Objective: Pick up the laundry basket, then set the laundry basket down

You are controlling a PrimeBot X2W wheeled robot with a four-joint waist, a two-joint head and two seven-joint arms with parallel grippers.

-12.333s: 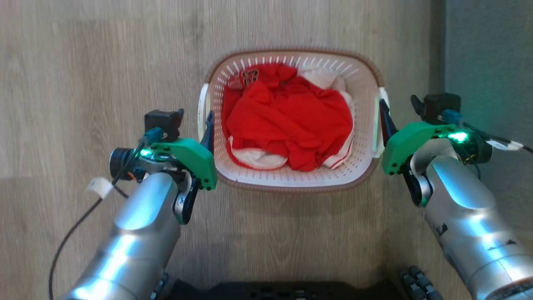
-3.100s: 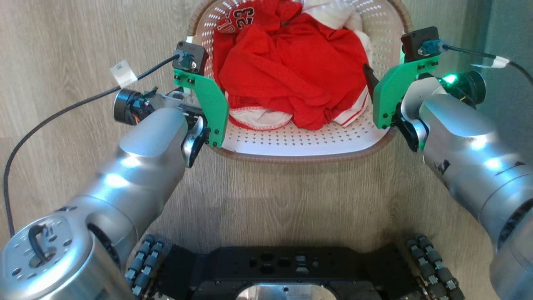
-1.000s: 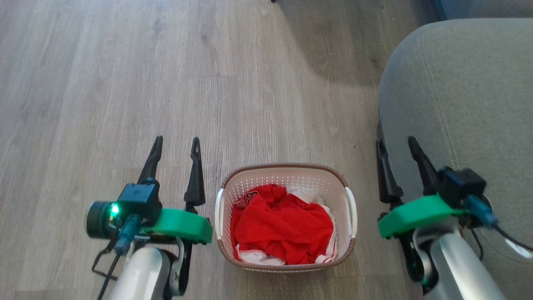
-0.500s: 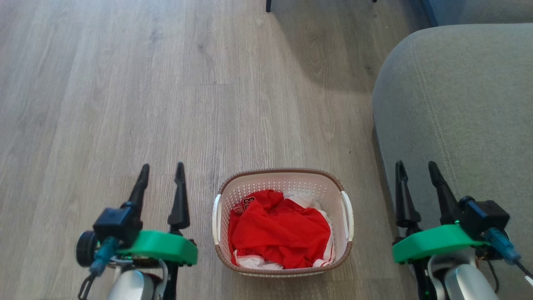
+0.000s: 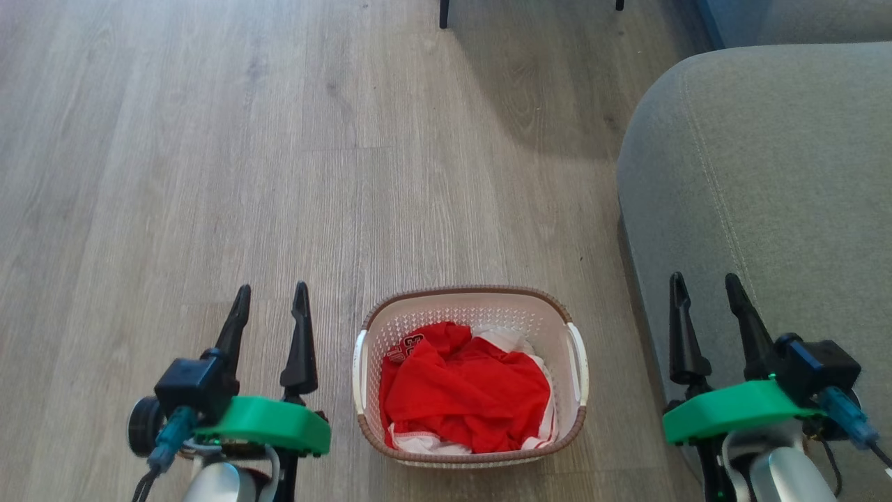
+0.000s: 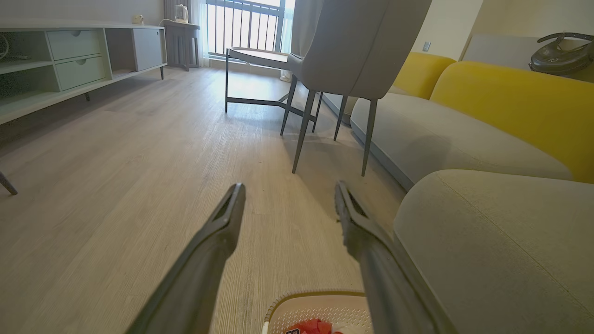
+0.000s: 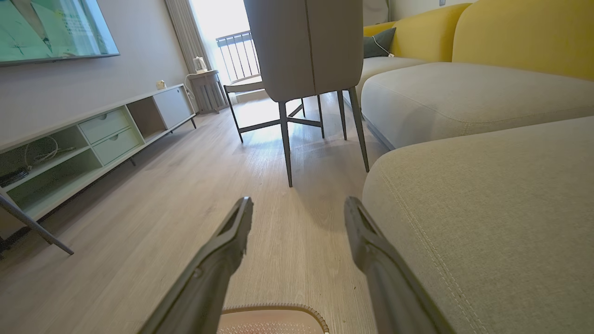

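The laundry basket (image 5: 471,314) stands on the wooden floor at the lower middle of the head view, cream-white and perforated with a brown rim, holding red and white clothes (image 5: 465,390). Its far rim peeks up at the bottom of the left wrist view (image 6: 315,297) and of the right wrist view (image 7: 274,310). My left gripper (image 5: 272,291) is raised to the left of the basket, open and empty, fingers pointing forward. On the basket's right my right gripper (image 5: 704,282) is also open and empty, over the edge of the grey sofa. Neither gripper touches the basket.
A grey sofa seat (image 5: 766,167) fills the right side, close to the basket. Ahead stand a grey chair (image 6: 352,51) with thin dark legs, a low table (image 6: 255,58), a yellow sofa back (image 6: 506,102) and a long TV cabinet (image 6: 69,60) on the left. Open floor (image 5: 209,174) lies ahead.
Both grippers have risen well higher and their fingers point straighter forward. The view has swung from straight down to farther ahead; the basket stays on the floor.
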